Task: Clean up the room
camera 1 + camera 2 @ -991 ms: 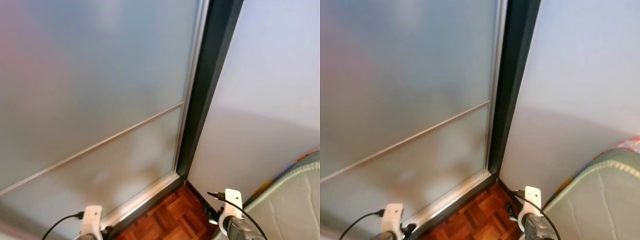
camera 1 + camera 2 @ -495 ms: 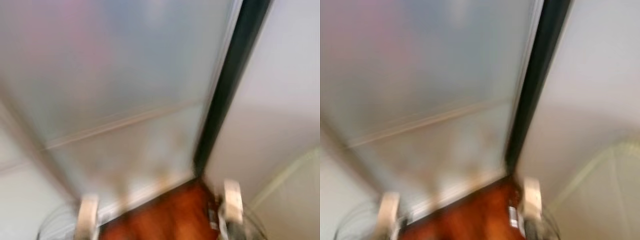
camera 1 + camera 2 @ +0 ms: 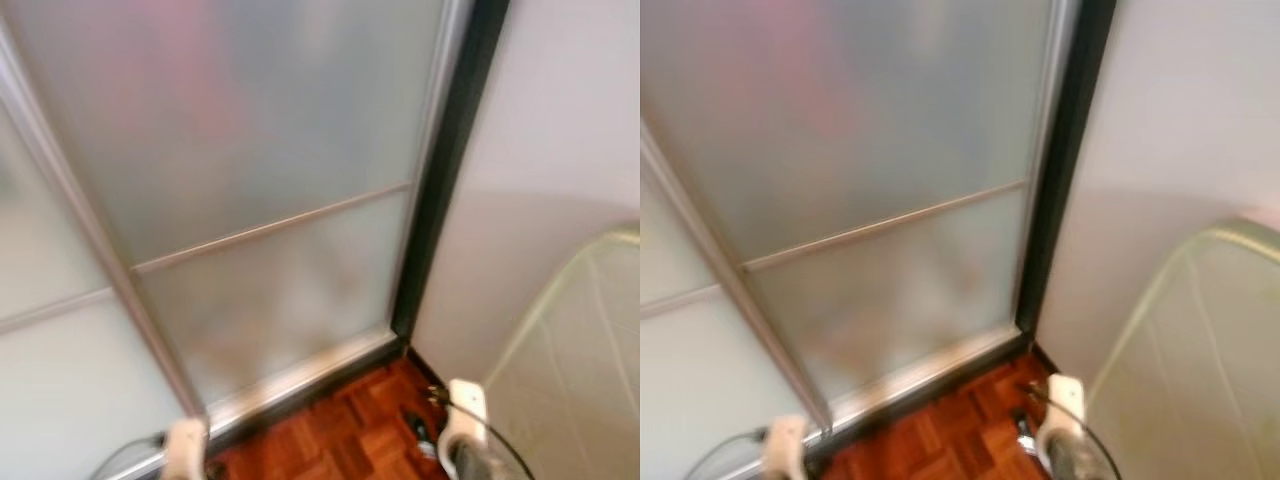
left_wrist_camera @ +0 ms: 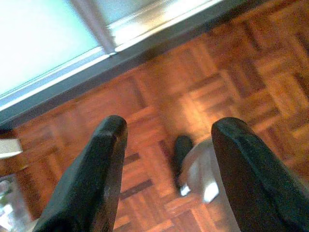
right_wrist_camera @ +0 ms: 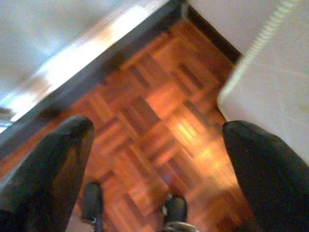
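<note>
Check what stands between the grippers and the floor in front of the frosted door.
Nothing visible does. Left gripper and right gripper hang open above bare parquet floor, the frosted sliding door ahead and the mattress on the right.

I'm getting both head eyes looking forward and down, close on the frosted sliding door (image 3: 250,150), mattress (image 3: 570,370) at right. Both wrist cams are facing down at the parquet floor (image 4: 193,96), sharing the door track (image 5: 91,67) along the frame's upper edge.

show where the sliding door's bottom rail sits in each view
Left eye view: bottom rail low centre, above the parquet floor.
Right eye view: rail low centre.
Left wrist view: rail, bright strip bordering the parquet.
Right wrist view: rail, same bright strip.
Shared landmark: parquet floor.
</note>
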